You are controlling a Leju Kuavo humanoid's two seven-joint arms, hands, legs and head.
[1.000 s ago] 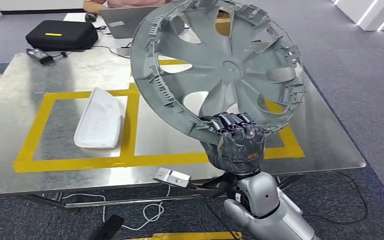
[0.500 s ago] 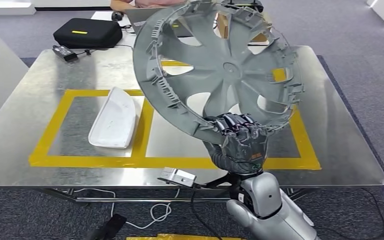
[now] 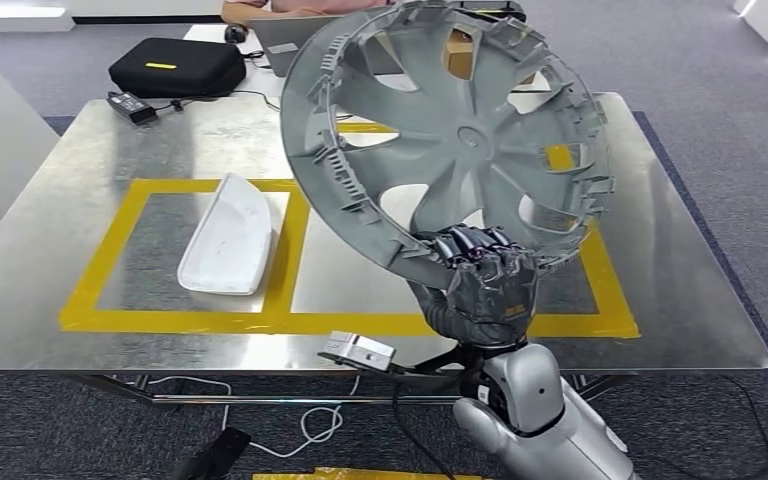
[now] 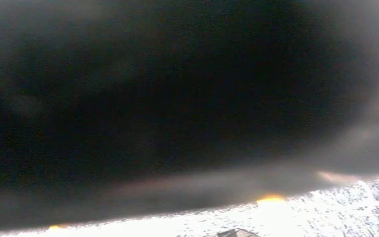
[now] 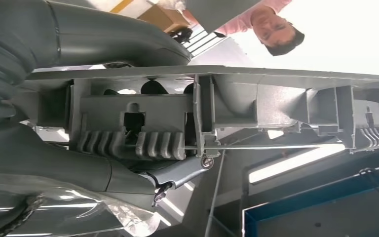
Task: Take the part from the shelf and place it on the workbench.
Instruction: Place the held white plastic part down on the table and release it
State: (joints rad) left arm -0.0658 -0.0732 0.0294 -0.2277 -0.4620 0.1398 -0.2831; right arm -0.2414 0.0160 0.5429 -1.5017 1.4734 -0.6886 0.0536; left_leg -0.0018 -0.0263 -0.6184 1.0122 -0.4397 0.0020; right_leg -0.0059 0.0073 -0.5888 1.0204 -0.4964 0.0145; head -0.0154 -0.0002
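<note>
Grey plastic part: a wheel cover (image 3: 450, 135), held up on edge above the workbench, hollow ribbed back facing the head camera.
Grip: the right hand (image 3: 480, 280) grips the cover's rim at about 6 o'clock, fingers (image 3: 465, 245) curled tight over the edge; in the right wrist view the thumb (image 5: 113, 37) lies along the rim (image 5: 276, 79) above the clip ribs.
Left hand: the left wrist view is dark blur with a bright strip, so I cannot tell how its fingers lie.
Workbench: a bare metal top (image 3: 80, 170) marked with two yellow tape squares (image 3: 290, 320).
Left square: holds a white moulded piece (image 3: 228, 237), at about 9 o'clock from the cover.
Right square: lies beneath and behind the lifted cover; nothing seen resting in its visible part.
Done, by judgement: part is off the shelf and carried over the bench.
Left to do: lower the cover, probably into the right square, lay it down and release; it does not yet touch the top.
Risk: a wide disc held at one rim point may swing or slip as it tilts.
Beyond the bench: a black case (image 3: 175, 65) at 11 o'clock, and a person seated behind a laptop at 12 o'clock.
</note>
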